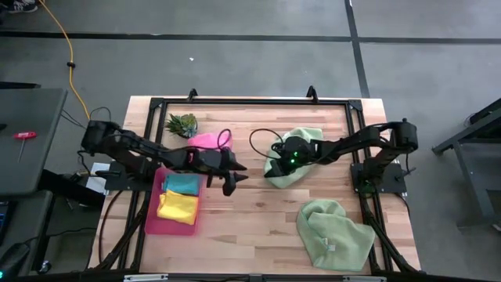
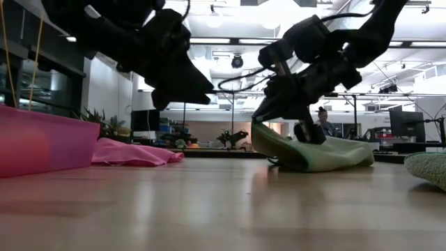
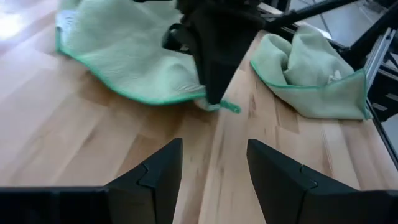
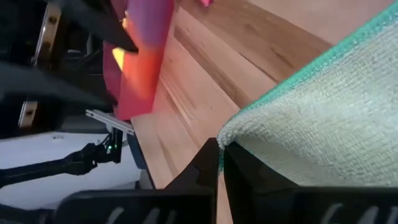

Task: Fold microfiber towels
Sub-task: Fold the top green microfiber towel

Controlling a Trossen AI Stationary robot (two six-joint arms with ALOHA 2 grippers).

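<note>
Wooden table (image 1: 250, 219) carries everything; places are given from the pink tray (image 1: 153, 219) at its left side. The teal towel (image 1: 182, 184) and yellow towel (image 1: 177, 207) lie in the tray, the hot pink towel (image 1: 205, 141) just behind it. Well right, the right gripper (image 1: 275, 162) pinches a pale green towel's (image 1: 297, 149) corner; a second pale green towel (image 1: 335, 233) lies nearer the front. Just right of the tray, the left gripper (image 1: 232, 177) hangs parted, empty.

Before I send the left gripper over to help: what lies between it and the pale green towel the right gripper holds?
Only bare wooden table, shown in the left wrist view between the open left gripper and the pale green towel pinched by the right gripper.
</note>
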